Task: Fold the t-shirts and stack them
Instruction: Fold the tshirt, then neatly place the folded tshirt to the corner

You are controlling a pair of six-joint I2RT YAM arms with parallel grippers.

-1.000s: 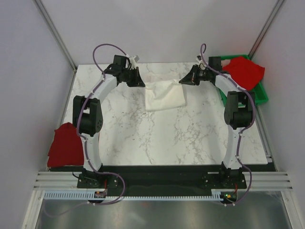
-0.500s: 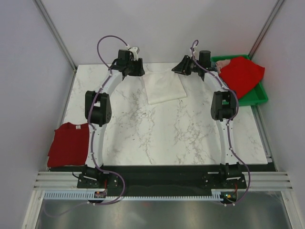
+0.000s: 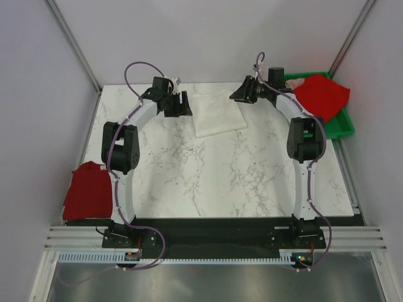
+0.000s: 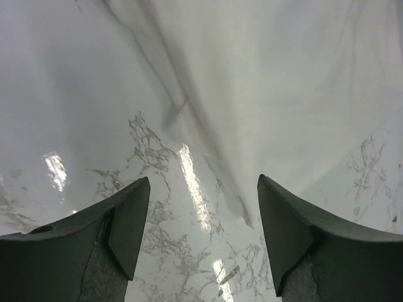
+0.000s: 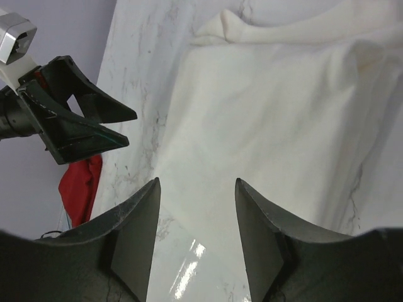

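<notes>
A white t-shirt point(image 3: 218, 115) lies folded into a rough rectangle at the far middle of the marble table point(image 3: 208, 176). My left gripper point(image 3: 183, 106) stands open just off the shirt's left edge, its fingers empty. In the left wrist view the white t-shirt point(image 4: 283, 82) fills the upper right, and the left gripper point(image 4: 203, 182) spans bare marble beside its edge. My right gripper point(image 3: 237, 95) is open above the shirt's far right corner. The right wrist view shows the white t-shirt point(image 5: 271, 107) ahead of the empty right gripper point(image 5: 197, 181). One red t-shirt point(image 3: 89, 190) lies at the table's left edge.
A green bin point(image 3: 340, 125) at the back right holds another red t-shirt point(image 3: 321, 95). The enclosure walls stand close behind the far table edge. In the right wrist view the left gripper point(image 5: 82, 123) appears across the shirt, with red cloth point(image 5: 79, 189) below it.
Both grippers have opened and let go of the white t-shirt, which now lies flat nearer the far edge. The left gripper has drawn back slightly to the left.
</notes>
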